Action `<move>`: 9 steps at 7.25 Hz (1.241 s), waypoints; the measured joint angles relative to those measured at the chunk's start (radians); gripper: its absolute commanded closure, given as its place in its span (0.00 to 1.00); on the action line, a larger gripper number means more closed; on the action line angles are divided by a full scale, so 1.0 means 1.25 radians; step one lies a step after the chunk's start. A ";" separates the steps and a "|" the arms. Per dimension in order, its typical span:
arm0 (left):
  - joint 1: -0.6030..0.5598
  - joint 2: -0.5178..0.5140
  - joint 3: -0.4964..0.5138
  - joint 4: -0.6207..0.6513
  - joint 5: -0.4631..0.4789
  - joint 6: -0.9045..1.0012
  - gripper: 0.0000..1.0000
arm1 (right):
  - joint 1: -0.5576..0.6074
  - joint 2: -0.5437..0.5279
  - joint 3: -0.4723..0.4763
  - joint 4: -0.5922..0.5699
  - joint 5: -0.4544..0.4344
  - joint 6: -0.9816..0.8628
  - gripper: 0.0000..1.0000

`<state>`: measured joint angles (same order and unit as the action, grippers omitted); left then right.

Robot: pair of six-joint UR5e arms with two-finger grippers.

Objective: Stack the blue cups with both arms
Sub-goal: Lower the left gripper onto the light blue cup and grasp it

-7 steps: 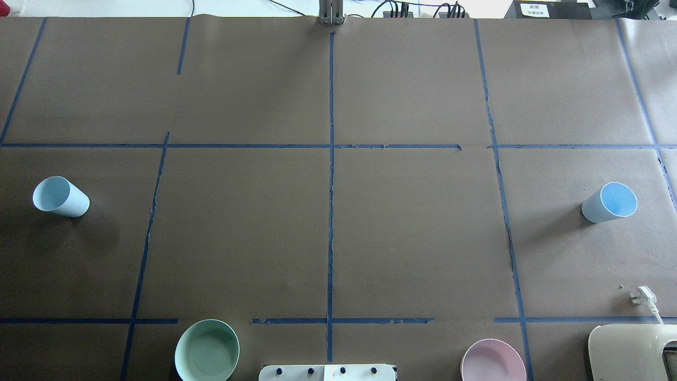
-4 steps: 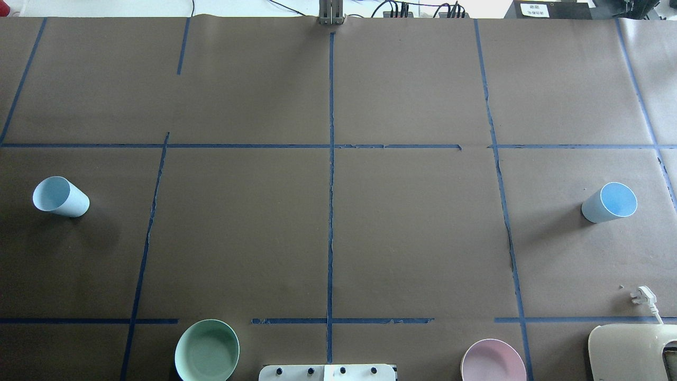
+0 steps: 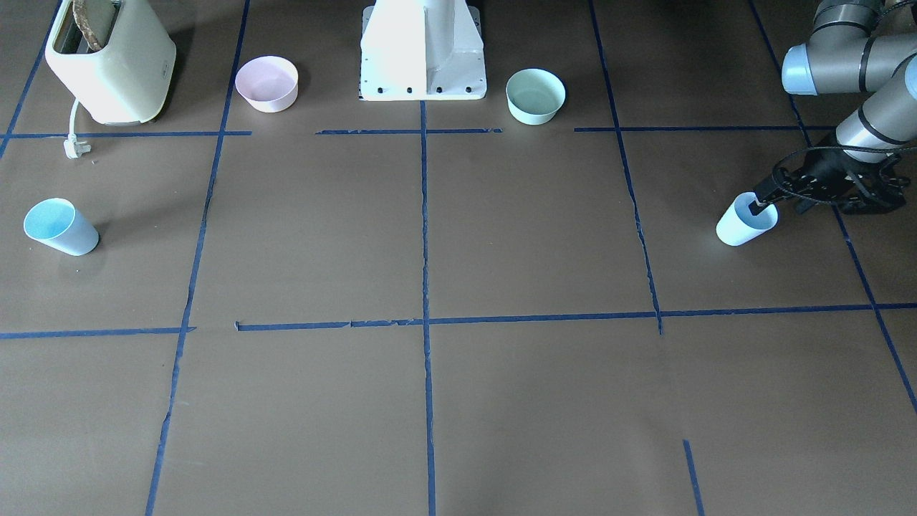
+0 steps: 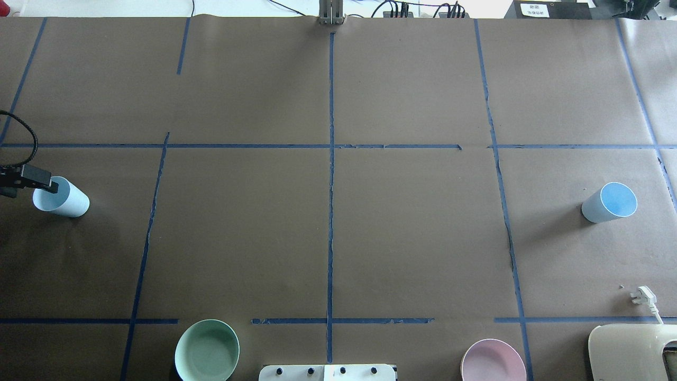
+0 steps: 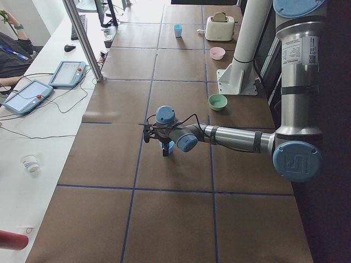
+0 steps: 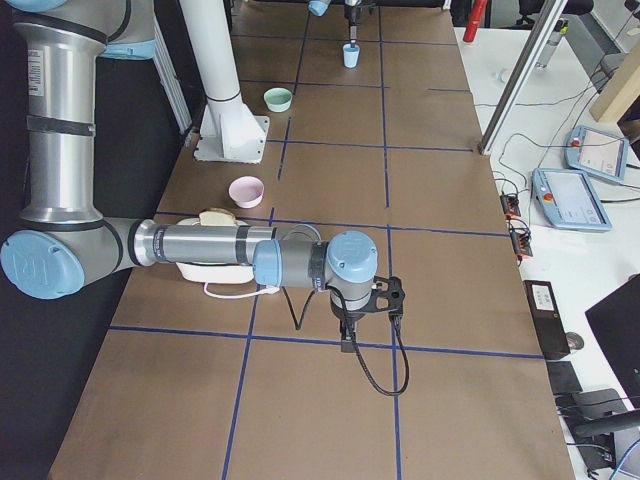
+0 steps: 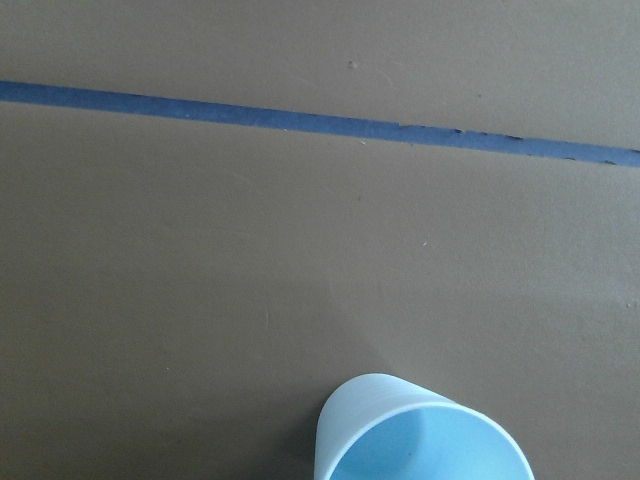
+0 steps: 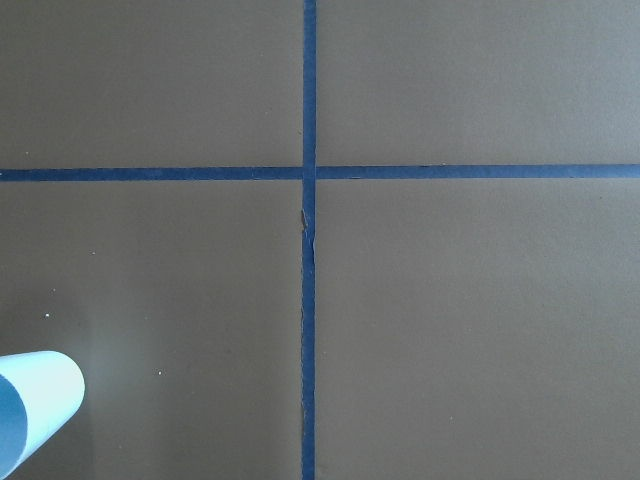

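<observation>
One pale-blue cup [image 4: 61, 197] stands far left in the overhead view and right in the front view [image 3: 745, 223]. My left gripper [image 3: 761, 206] hangs over its rim with one black finger [image 4: 45, 181] reaching into its mouth, and it looks open. The left wrist view shows that cup [image 7: 420, 432] at the bottom edge. The other blue cup [image 4: 609, 202] stands alone at the far right. It also shows at the lower left of the right wrist view [image 8: 30, 410]. My right gripper [image 6: 346, 338] shows only in the exterior right view, and it is open.
A mint-green bowl [image 4: 207, 350] and a pink bowl [image 4: 493, 361] sit near the white pedestal base [image 3: 423, 50]. A cream toaster [image 4: 632, 352] with a loose plug [image 4: 642, 296] stands near the right cup. Blue tape lines cross the brown table.
My left gripper has come into the overhead view from the left edge and now reaches over the left cup's rim. Neither cup has moved.
</observation>
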<state>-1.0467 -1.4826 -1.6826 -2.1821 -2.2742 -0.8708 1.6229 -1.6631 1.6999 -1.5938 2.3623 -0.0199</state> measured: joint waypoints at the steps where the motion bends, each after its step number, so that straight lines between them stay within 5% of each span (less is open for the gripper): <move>1: 0.007 0.002 0.008 -0.001 0.000 0.000 0.00 | 0.000 -0.001 0.001 0.000 0.000 0.000 0.00; 2: 0.020 0.003 0.018 -0.002 0.001 0.000 0.01 | 0.000 -0.001 0.001 0.000 0.000 0.000 0.00; 4: 0.038 0.003 0.026 -0.001 0.001 -0.004 0.69 | 0.000 0.000 0.001 0.000 0.000 0.000 0.00; 5: 0.041 0.003 0.026 0.000 0.001 -0.011 0.92 | 0.000 0.000 0.001 0.000 0.001 0.000 0.00; 9: 0.041 -0.006 0.014 0.013 -0.014 -0.054 1.00 | 0.000 -0.001 0.002 0.001 0.002 0.001 0.00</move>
<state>-0.9958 -1.4903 -1.6650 -2.1654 -2.2921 -0.9388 1.6229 -1.6640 1.7021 -1.5930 2.3646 -0.0189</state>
